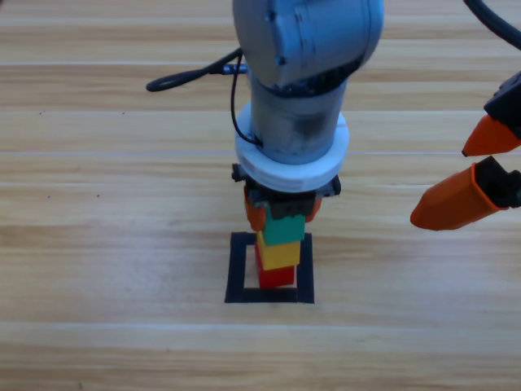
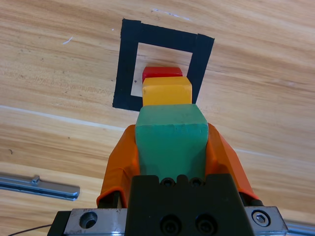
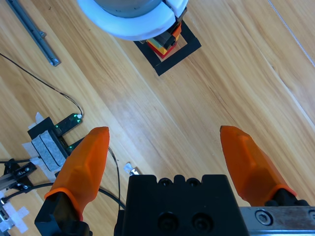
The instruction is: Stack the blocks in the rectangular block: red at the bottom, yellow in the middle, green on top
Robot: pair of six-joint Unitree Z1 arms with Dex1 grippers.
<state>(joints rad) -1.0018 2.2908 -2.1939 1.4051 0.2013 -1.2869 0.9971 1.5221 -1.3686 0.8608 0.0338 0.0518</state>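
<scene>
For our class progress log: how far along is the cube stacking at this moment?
Done: the small red cube sits inside the black tape rectangle, with the small yellow cube on it. In hand: the left pincer is shut on the small teal-green cube, which is just above the yellow one. Left: setting it down, letting go and backing away. The right pincer waits open at the right edge.
</scene>
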